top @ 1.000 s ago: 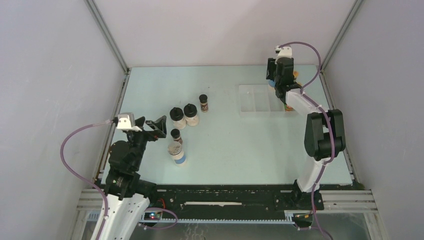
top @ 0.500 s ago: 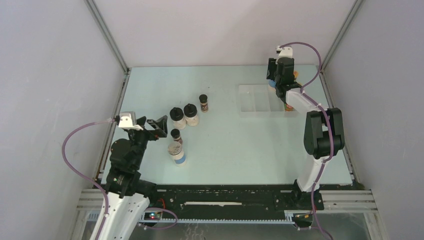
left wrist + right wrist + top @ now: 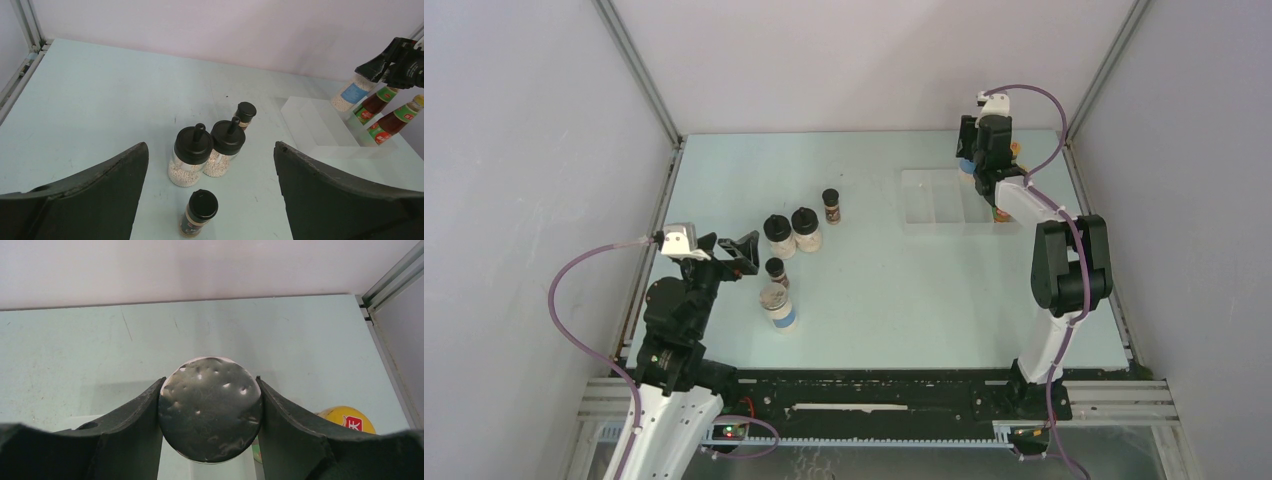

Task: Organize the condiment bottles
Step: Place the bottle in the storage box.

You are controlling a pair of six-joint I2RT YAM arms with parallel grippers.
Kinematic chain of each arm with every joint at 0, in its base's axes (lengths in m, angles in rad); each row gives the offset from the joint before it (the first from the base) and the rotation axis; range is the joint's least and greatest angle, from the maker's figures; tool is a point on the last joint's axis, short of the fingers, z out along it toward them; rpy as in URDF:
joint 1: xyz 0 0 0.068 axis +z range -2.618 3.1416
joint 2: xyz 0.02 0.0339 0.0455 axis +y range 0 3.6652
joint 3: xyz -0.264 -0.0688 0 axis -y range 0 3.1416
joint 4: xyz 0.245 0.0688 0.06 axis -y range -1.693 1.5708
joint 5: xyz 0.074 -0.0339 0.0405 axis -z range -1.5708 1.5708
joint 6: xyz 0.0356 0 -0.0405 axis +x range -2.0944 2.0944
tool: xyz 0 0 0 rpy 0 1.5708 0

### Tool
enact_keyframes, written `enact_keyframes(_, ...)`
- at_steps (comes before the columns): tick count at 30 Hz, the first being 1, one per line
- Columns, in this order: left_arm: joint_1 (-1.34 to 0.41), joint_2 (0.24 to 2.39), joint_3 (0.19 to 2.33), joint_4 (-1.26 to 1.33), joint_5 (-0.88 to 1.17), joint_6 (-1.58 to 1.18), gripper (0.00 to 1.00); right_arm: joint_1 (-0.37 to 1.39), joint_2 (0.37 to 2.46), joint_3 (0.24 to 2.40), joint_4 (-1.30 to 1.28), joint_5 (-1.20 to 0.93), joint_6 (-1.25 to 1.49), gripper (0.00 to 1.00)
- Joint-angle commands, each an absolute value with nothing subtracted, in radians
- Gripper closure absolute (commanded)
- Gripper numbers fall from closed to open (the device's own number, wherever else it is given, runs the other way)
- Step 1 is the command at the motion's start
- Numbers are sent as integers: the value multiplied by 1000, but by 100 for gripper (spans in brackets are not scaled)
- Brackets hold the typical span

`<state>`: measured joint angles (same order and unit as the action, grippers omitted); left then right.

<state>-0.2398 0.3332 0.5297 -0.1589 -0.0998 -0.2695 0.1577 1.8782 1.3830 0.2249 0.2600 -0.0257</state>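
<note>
Across the floor of the enclosure, a pale green table (image 3: 904, 290). At its near left corner, the left arm (image 3: 674, 330), bent low. At the near right, the right arm (image 3: 1064, 270), stretched toward the far right corner. On the far right part of the table, a clear tray (image 3: 929, 200) split into compartments.

Near the table's left edge, the left gripper (image 3: 727, 250), fingers (image 3: 90, 195) spread wide and holding nothing, facing the loose jars. Over the tray's far right end, the right gripper (image 3: 210, 407), pinching a grey-lidded blue-labelled jar (image 3: 350, 92), both fingers pressed against the sides of its lid. Cannot tell whether resting in the tray or lifted off it.

Alone on the table, near the left gripper, a second grey-lidded jar (image 3: 778, 305), upright. At the tray's right end, just beside the held jar, two slim red sauce bottles (image 3: 375, 102) with yellow caps. Cannot tell whether inside the last compartment or just past it.

Left of centre, two black-lidded pale jars (image 3: 192, 155), side by side and touching. Just beyond that pair, toward the tray, one tiny dark jar (image 3: 831, 206). Between the pair and the second grey-lidded jar, the other tiny dark jar (image 3: 775, 271).
</note>
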Motion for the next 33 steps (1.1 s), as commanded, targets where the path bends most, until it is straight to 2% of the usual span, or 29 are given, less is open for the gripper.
enact_keyframes(1, -242, 334, 522, -131, -82, -254, 0, 164, 1883, 1391, 272, 267, -5, 100)
enact_keyframes(33, -247, 307, 522, -138, -73, -264, 0, 177, 1795, 1300, 258, 298, -5, 100)
